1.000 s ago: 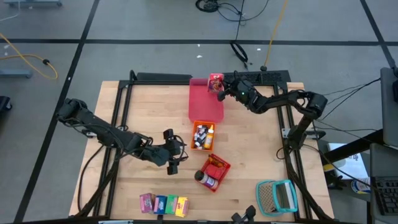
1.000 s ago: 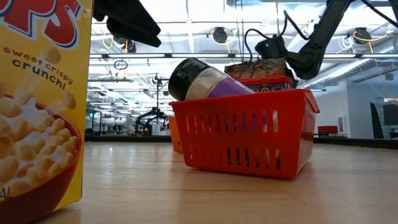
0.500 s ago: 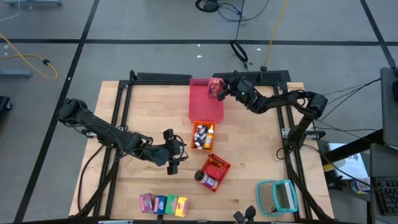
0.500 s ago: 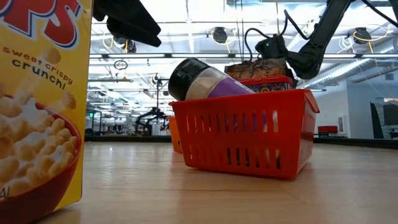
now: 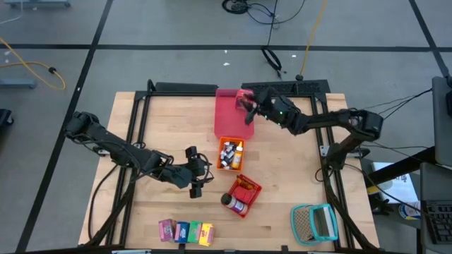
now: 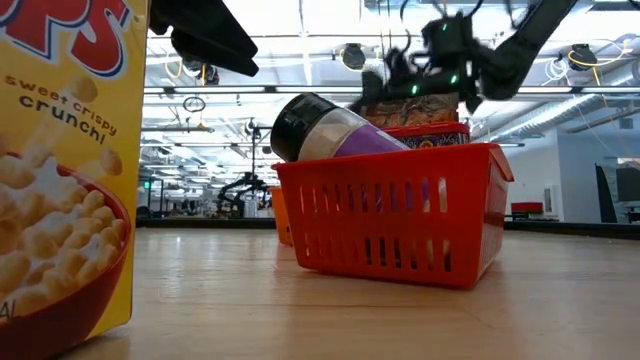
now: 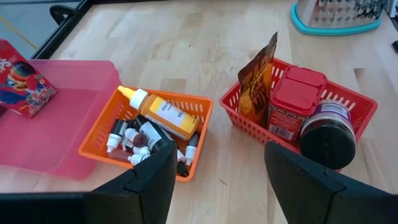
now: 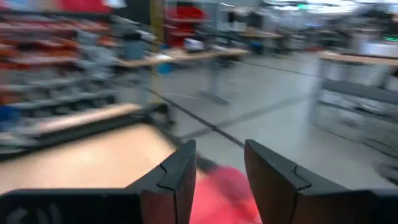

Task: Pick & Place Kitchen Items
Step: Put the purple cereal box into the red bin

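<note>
Nearest you, cartons line the table's front edge. Red basket holds the dark-lidded jar and red container. Your left gripper waits mid-table, fingers spread, holding nothing. Farthest, right gripper hangs over the pink tray, fingers parted, empty. Swing low there and you may clip the tray wall.

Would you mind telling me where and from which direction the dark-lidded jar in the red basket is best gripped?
Grip the dark-lidded jar across its purple body just behind the lid, coming from above. It leans on its side against the red basket's rim, lid jutting over the edge, with the small red container close beside it. So only the top is free, and the round body suits a straddling pinch.
</note>
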`<state>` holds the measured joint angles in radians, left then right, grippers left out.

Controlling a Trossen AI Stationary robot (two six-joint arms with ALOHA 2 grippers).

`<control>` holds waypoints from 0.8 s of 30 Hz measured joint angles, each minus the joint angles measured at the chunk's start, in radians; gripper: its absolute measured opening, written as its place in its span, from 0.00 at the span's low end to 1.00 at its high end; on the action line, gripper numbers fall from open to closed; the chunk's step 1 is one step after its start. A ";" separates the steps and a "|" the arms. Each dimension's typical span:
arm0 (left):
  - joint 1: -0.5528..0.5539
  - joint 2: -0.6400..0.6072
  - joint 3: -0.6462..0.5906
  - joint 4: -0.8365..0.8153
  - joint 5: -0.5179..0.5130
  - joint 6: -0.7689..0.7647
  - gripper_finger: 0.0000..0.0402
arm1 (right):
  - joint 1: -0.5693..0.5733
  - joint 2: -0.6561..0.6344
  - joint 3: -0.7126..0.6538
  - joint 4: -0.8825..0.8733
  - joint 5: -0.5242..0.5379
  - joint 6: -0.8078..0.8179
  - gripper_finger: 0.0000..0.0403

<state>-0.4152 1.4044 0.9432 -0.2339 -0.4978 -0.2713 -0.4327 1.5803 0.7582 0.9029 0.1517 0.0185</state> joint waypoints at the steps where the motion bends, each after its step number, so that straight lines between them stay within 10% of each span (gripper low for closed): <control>1: 0.000 0.000 0.000 0.000 0.000 0.000 0.61 | 0.019 -0.022 0.000 -0.015 -0.040 0.005 0.31; 24: -0.009 0.000 0.000 0.000 0.001 0.000 0.61 | 0.535 -0.156 0.000 -0.212 -0.157 0.049 0.30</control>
<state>-0.4246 1.4044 0.9432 -0.2340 -0.4967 -0.2718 0.1019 1.4246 0.7582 0.6904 -0.0051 0.0673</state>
